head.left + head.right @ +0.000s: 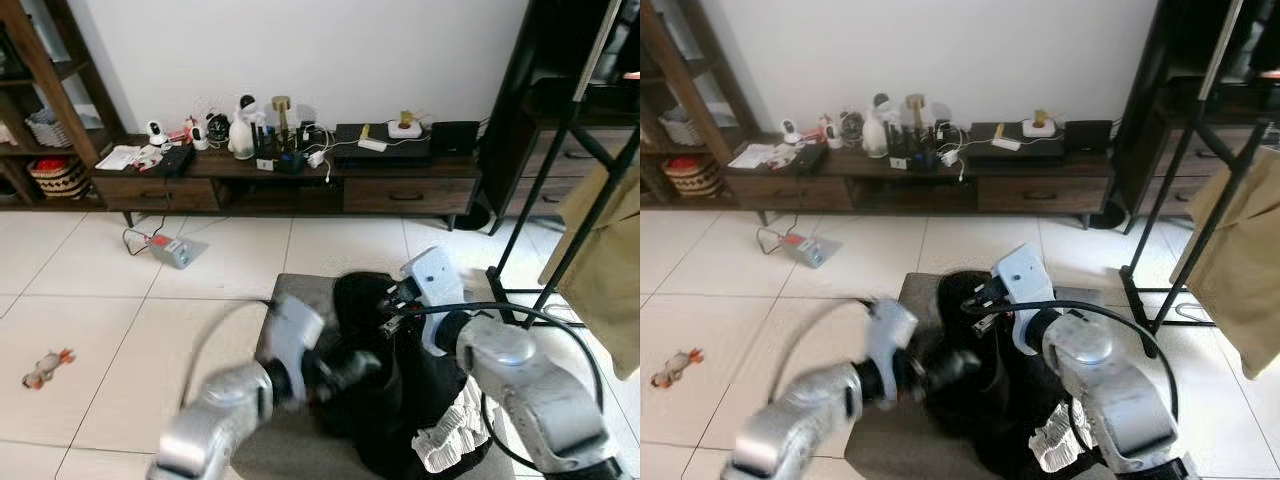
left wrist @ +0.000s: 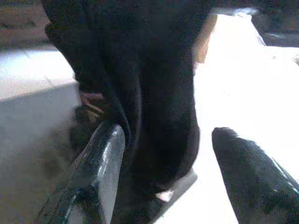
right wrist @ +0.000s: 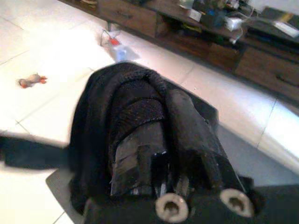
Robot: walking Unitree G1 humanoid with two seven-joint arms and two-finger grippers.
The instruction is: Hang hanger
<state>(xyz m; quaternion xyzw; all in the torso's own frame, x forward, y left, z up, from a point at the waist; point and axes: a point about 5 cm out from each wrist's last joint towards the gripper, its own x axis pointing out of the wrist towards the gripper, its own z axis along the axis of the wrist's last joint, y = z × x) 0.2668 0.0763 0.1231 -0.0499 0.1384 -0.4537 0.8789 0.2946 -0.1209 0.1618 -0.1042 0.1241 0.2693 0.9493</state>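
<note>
The black garment [image 1: 385, 370] lies heaped on a grey pad [image 1: 300, 295] on the floor, near and central. It looks soft, light and floppy, so it will likely sag and slide; the firm part to seize would be the hanger inside, which I cannot make out. The right tool [image 3: 161, 140] is closed on a bunched fold of it; the left tool [image 2: 163, 172] stands wide, the cloth between its fingers. The clothes rack [image 1: 575, 190] rises at the far right, a beige cloth [image 1: 610, 260] already on it. A low counter [image 1: 290, 180] runs along the far wall
</note>
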